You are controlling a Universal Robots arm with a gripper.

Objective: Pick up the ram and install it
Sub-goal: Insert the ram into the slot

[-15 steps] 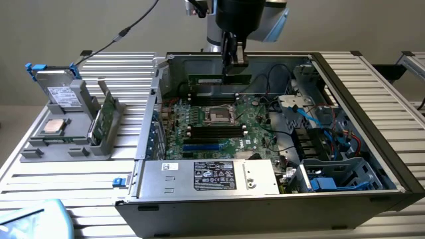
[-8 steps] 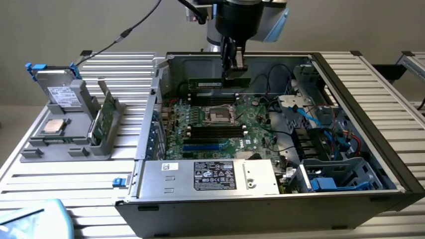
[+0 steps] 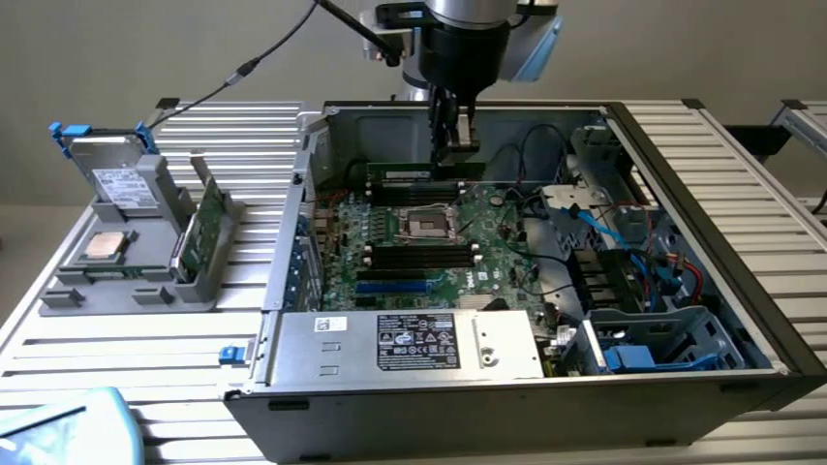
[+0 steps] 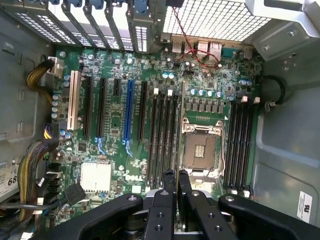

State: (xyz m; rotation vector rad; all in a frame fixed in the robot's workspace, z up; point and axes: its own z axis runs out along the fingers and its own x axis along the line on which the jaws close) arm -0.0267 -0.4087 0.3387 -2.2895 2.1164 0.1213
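Ram [image 3: 403, 172] in tool [image 3: 452, 151] above slots [image 3: 413, 192]

hid: ram [image 3: 403, 172] grip spot behind pincer [image 3: 452, 153] | cut: arm [image 3: 466, 29] at ext view top edge; too small: PSU sticker [image 3: 416, 341] txt

Soft, even room light on the exterior view: the slatted bench [image 3: 116, 358] comes up bright, with no hard shadows. Inside the computer case [image 3: 517, 412] it's dimmer, and the ram [image 3: 427, 171] clamped in the pincer [image 3: 452, 147] reads dull green. Over on the wrist view, the vent grille [image 4: 215, 20] is blown out white, the motherboard [image 4: 120, 130] is evenly lit, and there's mild glare on the heatsink [image 4: 96, 176].
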